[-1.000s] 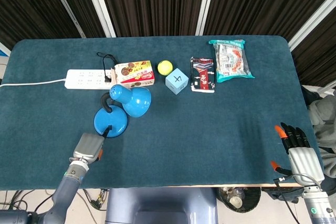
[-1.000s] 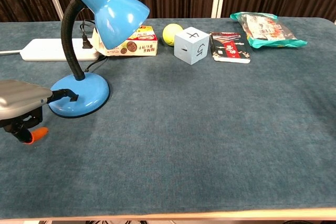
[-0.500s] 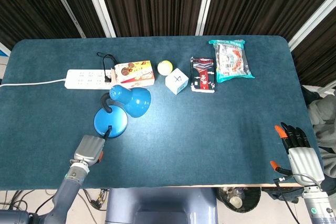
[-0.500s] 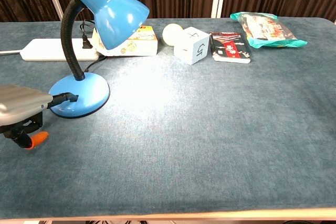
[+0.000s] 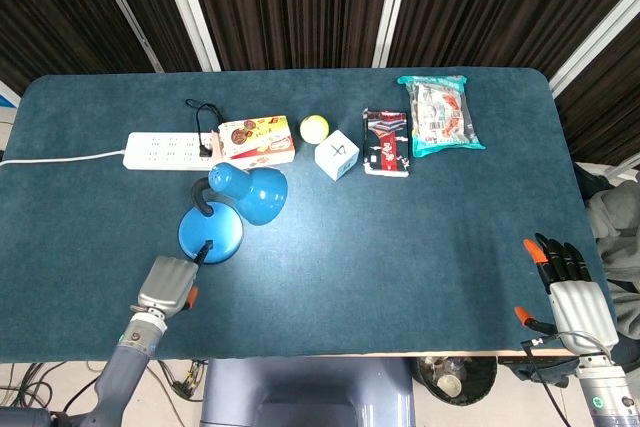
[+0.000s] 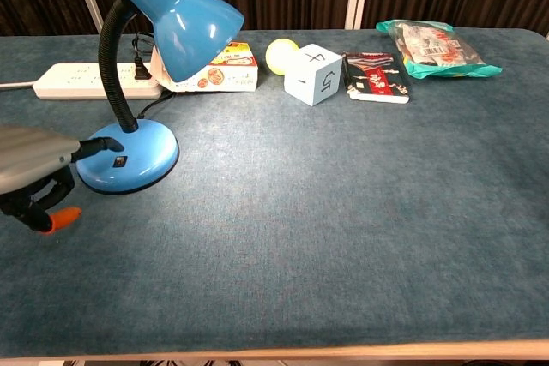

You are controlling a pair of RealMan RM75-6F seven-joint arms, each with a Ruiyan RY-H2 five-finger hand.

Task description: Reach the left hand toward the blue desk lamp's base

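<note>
A glossy blue desk lamp (image 6: 146,57) stands upright on the dark teal cloth-covered table, toward its left side. Its round, low-domed blue base (image 5: 210,234) sits flat on the cloth, with a small black switch on top. A black flexible gooseneck (image 6: 109,62) rises from the base and curves over to a blue cone-shaped shade (image 6: 176,10), which tilts downward. In the head view the shade (image 5: 250,190) lies just behind and right of the base.

Blue table (image 5: 400,247) – lamp (image 5: 235,209), pwr strip (image 5: 168,150), snack box (image 5: 257,140), ball (image 5: 315,128), cube (image 5: 337,155), 2 packets (image 5: 440,114)
</note>
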